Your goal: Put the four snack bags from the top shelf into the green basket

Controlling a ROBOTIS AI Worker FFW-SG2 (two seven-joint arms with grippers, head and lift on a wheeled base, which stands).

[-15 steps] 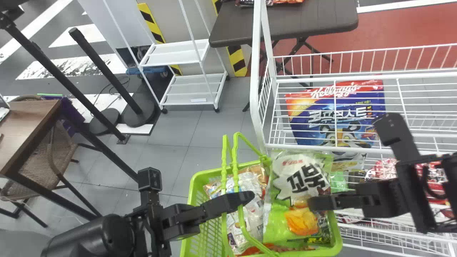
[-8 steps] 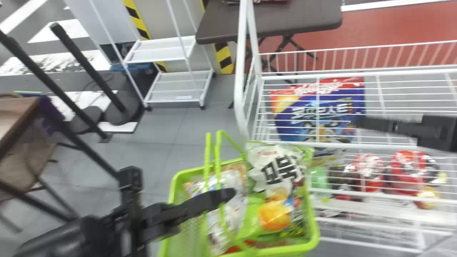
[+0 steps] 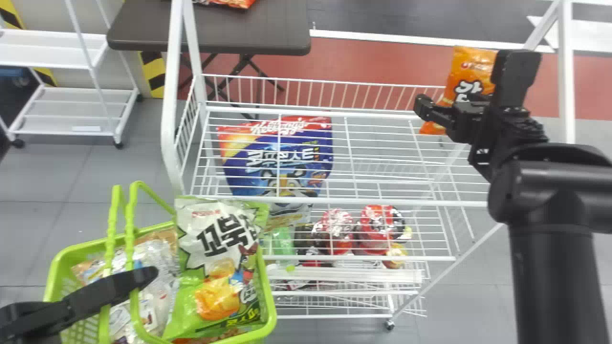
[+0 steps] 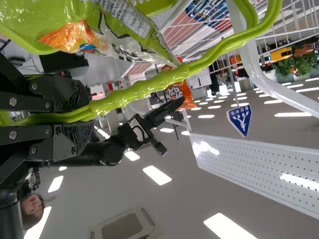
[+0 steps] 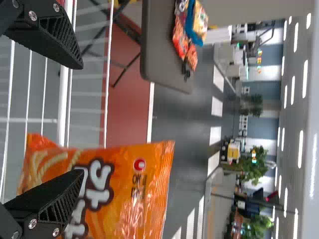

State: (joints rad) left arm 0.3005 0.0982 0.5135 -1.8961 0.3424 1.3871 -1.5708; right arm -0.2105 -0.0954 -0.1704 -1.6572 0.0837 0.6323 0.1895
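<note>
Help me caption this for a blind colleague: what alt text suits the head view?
Robot's open right gripper at an orange snack bag, by the right end of a white wire rack; left gripper holds the handles of a green basket filled with snack bags.

Ahead of you, brown folding table (image 3: pixel 208 28), crossed legs. White wheeled cart (image 3: pixel 48 50) to its left, yellow-black striping (image 3: pixel 153 71) between. Your floor: gray tile (image 3: pixel 57 167), then red floor (image 3: pixel 344 59) edged by a white line (image 3: pixel 382 40). Your left wrist view gets gray ceiling (image 4: pixel 184 199), lit strip lights (image 4: pixel 157 175); right wrist view, green plants (image 5: pixel 254 170) farther off.
</note>
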